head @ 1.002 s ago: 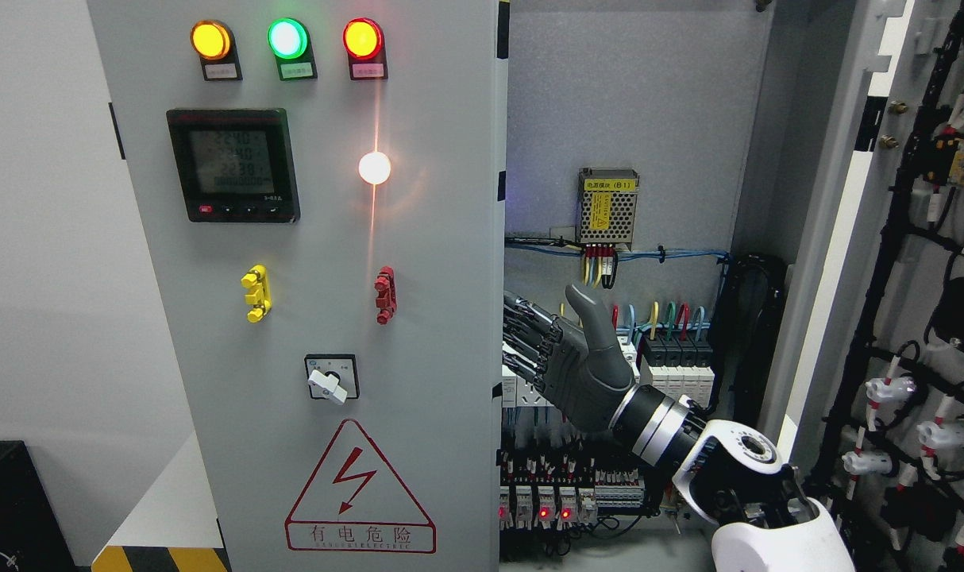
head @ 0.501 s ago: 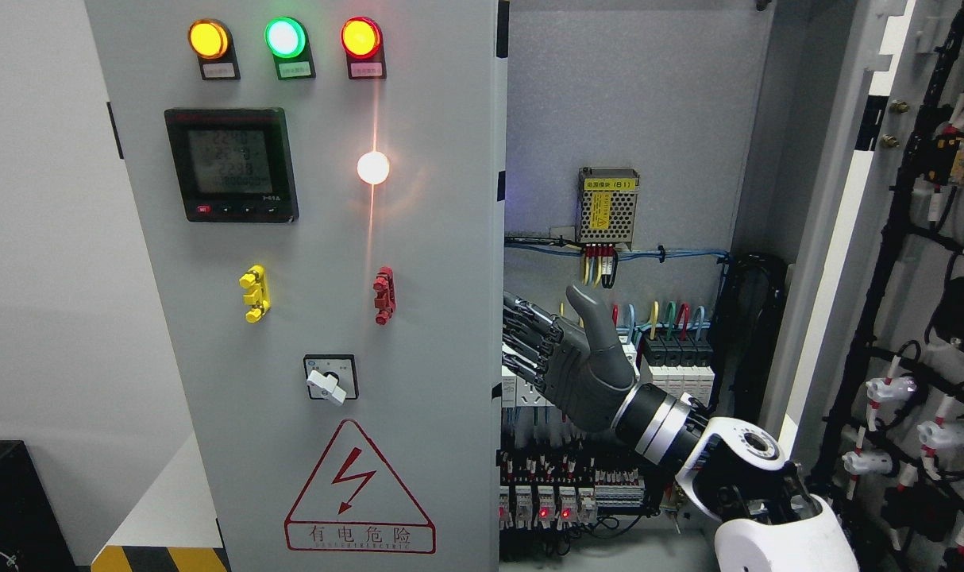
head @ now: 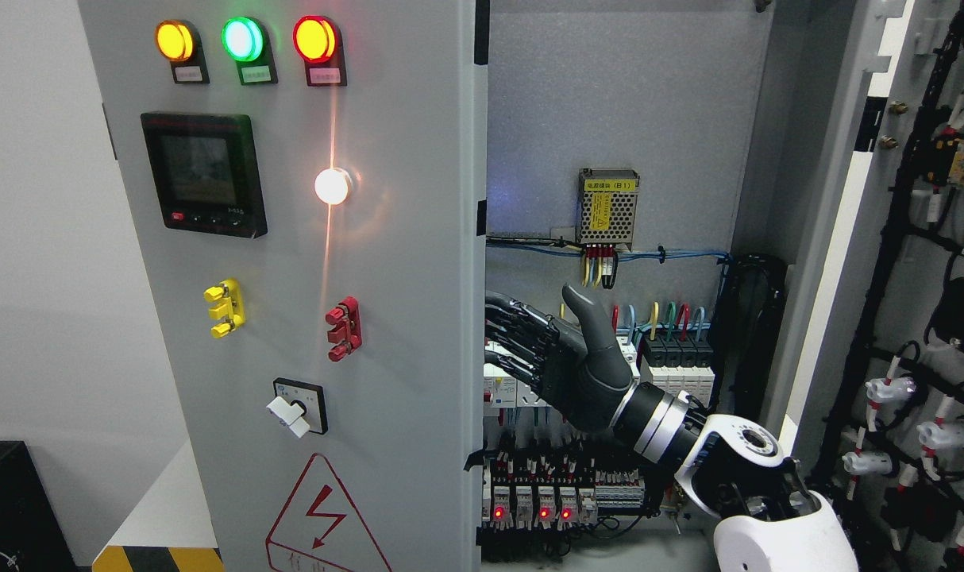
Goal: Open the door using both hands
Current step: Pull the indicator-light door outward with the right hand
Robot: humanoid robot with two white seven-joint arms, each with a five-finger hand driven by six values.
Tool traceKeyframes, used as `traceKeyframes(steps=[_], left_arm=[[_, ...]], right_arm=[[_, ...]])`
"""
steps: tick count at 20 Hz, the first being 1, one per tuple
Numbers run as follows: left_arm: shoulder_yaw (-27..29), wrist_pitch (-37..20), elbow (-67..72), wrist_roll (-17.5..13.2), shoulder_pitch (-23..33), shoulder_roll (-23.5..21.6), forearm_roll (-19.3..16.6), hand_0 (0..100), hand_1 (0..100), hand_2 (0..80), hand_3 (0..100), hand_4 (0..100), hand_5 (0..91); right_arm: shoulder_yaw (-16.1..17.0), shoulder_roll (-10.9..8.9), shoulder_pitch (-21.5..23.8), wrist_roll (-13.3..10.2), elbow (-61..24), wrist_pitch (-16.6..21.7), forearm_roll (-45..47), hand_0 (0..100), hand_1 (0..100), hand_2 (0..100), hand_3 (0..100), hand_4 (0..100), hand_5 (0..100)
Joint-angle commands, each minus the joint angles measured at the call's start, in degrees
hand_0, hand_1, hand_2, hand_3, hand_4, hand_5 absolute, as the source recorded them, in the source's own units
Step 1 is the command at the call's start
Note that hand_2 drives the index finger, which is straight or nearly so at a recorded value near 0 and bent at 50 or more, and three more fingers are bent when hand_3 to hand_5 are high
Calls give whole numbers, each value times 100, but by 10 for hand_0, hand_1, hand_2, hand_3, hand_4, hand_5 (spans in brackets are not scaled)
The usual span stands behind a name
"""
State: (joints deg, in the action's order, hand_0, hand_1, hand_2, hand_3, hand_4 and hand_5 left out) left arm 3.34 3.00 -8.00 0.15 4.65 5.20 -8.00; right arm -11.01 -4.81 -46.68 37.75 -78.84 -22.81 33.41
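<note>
- The right hand (head: 557, 353) reaches in from the lower right, palm toward the free edge of the left door (head: 387, 318), thumb up and fingers (head: 514, 330) stretched flat toward that edge.
- The fingertips disappear behind the door's edge, so actual contact cannot be confirmed; the hand grips nothing and looks placed to push the panel outward from inside.
- The left door stands partly swung out, its face angled toward the camera, carrying indicator lamps (head: 244, 40), a meter (head: 204, 175) and a rotary switch (head: 295, 405).
- The right door (head: 911, 278) already hangs wide open at the picture's right, wiring on its inner face.
- The cabinet interior (head: 625, 119) shows between them, with a power supply (head: 607, 206) and terminal rows (head: 545, 492).
- The left arm is out of view.
- A flat open hand suits pushing: it lets the edge slide as the door swings.
</note>
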Motion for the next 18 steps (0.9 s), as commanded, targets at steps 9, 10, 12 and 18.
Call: traceKeyframes(steps=[9,10,12,18], left_arm=[[0,-2,0,2,1,7,0,0,0,0,0,0,0],[0,-2,0,2,1,-1,0,0,0,0,0,0,0],[0,-2,0,2,0,-1,0,0,0,0,0,0,0],[0,-2,0,2,1,7,0,0,0,0,0,0,0]], right_arm=[[-235,-283,537,337,-879,48,16,0,0,0,0,0,0],[-235,-283,546,477,-879,40,25,0,0,0,0,0,0],[-235,-283,546,811,-870,40,25,0,0,0,0,0,0],[-288,-283,581,909,-888,31,16,0,0,0,0,0,0]])
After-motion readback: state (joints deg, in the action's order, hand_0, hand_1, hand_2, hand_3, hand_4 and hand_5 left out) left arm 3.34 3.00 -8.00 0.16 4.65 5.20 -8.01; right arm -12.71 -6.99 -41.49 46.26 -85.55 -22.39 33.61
